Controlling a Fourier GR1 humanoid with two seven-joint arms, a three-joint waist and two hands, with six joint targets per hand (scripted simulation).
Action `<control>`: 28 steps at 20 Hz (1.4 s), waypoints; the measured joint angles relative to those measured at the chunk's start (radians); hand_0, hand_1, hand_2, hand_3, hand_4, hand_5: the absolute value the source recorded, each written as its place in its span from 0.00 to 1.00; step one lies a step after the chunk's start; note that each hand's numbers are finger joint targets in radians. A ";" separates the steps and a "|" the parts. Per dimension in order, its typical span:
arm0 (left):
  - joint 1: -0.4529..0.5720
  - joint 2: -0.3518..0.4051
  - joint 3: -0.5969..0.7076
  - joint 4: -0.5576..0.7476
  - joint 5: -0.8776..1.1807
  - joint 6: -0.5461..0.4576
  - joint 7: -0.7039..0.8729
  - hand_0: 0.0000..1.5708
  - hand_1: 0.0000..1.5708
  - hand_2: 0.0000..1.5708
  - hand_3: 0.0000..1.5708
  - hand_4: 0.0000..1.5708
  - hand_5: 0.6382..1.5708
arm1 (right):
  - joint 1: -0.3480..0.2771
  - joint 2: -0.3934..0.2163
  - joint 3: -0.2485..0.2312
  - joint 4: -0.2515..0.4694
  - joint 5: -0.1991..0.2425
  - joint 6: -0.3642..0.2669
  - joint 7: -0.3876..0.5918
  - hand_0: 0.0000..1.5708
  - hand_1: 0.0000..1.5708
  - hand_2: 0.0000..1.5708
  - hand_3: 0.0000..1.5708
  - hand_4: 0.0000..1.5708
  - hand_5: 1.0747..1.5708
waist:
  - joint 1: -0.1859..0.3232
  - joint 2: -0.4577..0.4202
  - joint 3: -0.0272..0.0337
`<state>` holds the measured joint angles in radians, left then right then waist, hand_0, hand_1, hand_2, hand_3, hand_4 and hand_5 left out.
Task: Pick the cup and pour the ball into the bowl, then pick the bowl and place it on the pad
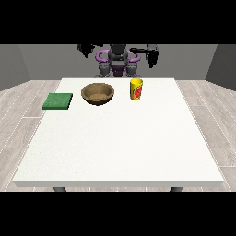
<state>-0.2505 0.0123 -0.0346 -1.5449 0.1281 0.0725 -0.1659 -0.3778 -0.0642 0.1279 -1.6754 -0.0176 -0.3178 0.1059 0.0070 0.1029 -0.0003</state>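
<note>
The robot sits at the far end of the white table (115, 138), both hands lifted and held out to the sides at about waist height, well above and behind everything on the tabletop. The robot hand at the view's right (152, 55) hangs with its dark fingers pointing downward, holding nothing; they look relaxed rather than curled, though the hand is small from here. The robot hand at the view's left (86, 49) is also raised and has hold of nothing, but whether its fingers are spread or curled I cannot tell. On the far part of the table, a yellow cup (136, 89) with a red label stands upright, just right of the table's middle line. Whether a ball lies inside it cannot be seen from this side. Near it, to its left and apart from it, sits a brown wooden bowl (97, 93), upright with its hollow showing. Further left again, near the table's left edge, lies a flat green pad (58, 101), apart from the bowl. Grey plank flooring (18, 110) runs around the table.
</note>
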 measured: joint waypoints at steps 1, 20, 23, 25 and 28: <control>0.012 -0.002 -0.003 0.020 -0.003 -0.004 -0.037 0.00 0.00 0.00 0.00 0.00 0.97 | -0.005 -0.007 -0.014 0.009 -0.003 0.006 -0.012 0.00 0.00 0.24 0.41 0.43 1.00 | -0.002 0.016 0.0001; -0.040 0.009 0.058 0.478 -0.053 -0.025 -0.430 0.00 0.00 0.00 0.00 0.00 0.96 | -0.137 -0.116 -0.209 0.262 -0.034 0.115 -0.117 0.00 0.00 0.24 0.38 0.41 0.99 | -0.010 0.060 -0.0002; -0.066 0.005 0.075 0.553 -0.049 -0.004 -0.478 0.00 0.00 0.00 0.00 0.00 0.95 | -0.123 -0.118 -0.212 0.263 -0.040 0.136 -0.124 0.00 0.00 0.23 0.35 0.41 0.99 | -0.035 0.055 -0.0001; -0.077 -0.002 0.061 0.599 -0.041 0.019 -0.505 0.00 0.00 0.00 0.00 0.00 0.95 | -0.127 -0.128 -0.220 0.275 -0.043 0.149 -0.120 0.00 0.00 0.22 0.33 0.41 0.99 | -0.042 0.046 -0.0001; -0.124 0.018 0.099 0.666 -0.026 0.001 -0.540 0.00 0.00 0.00 0.00 0.00 0.95 | -0.130 -0.137 -0.231 0.282 -0.051 0.171 -0.140 0.00 0.00 0.23 0.35 0.40 0.99 | -0.054 0.064 -0.0001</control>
<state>-0.3745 0.0305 0.0643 -0.8788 0.1016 0.0731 -0.7061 -0.5074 -0.2012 -0.1033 -1.3937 -0.0688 -0.1464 -0.0336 -0.0473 0.1668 -0.0004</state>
